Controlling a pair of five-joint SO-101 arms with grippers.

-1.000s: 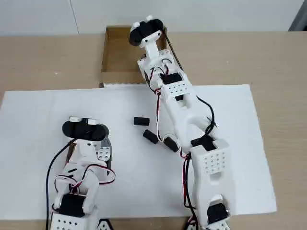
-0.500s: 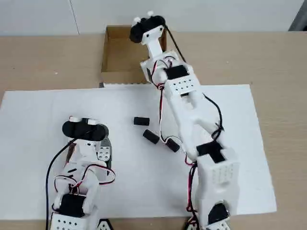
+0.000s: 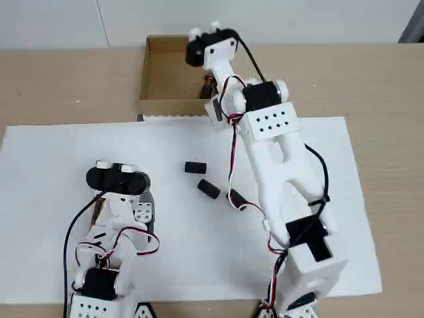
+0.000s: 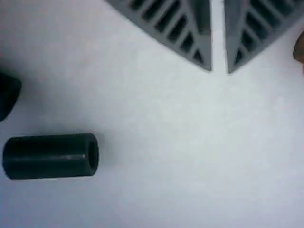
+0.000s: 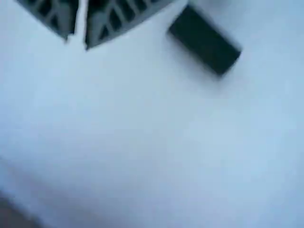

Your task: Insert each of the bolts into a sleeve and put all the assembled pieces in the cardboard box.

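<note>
Three black sleeves lie on the white paper in the high view: one, a second, and a third partly under the right arm's cables. The cardboard box sits at the back. My right gripper hangs at the box's front right corner, over the paper's edge; the right wrist view shows it shut on nothing, with a sleeve beyond it. My left gripper is low over the paper at the front left. Its wrist view shows it shut and empty, a sleeve lying apart from it.
The white paper covers most of the wooden table. The right arm stretches diagonally across the paper's right half. Something small and dark lies inside the box near its right wall; I cannot tell what it is.
The right arm has swung to the right and drawn back, its wrist shifting along the box's right side. The left arm and the sleeves have stayed put.
</note>
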